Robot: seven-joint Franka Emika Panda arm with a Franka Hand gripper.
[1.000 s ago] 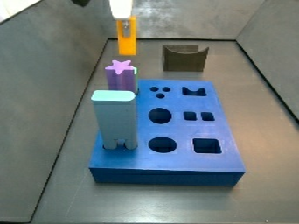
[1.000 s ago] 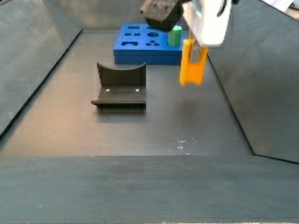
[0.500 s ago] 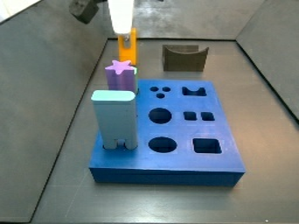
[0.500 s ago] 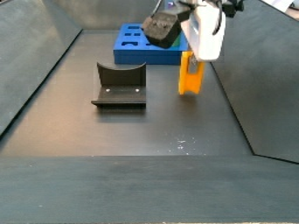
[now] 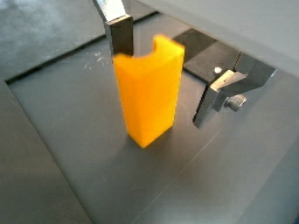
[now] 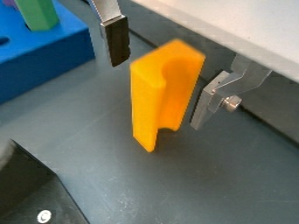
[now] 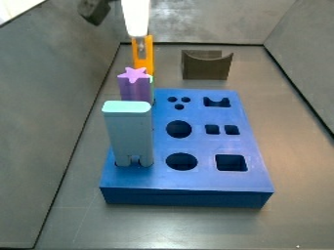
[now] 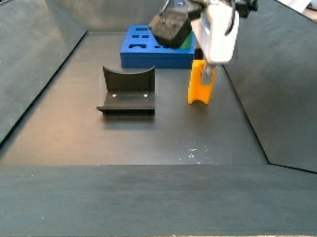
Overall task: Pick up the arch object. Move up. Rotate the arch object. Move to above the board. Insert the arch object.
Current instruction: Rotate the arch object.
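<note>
Gripper (image 6: 163,74) down over the arch object (image 6: 162,92), upright on the table (image 5: 70,166) between wide fingers (image 6: 114,39) (neither pad touching). Risk: a finger brushing and tipping the block as the gripper backs away.

The gripper (image 5: 163,66) is cut off at the frame edge in both wrist views. In a side view, the purple star peg (image 7: 133,82) hides the arch object's (image 7: 141,55) base.

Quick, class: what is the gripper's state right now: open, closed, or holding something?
Gripper: open, its fingers on either side of the upright arch object without touching it; nothing is held.
</note>
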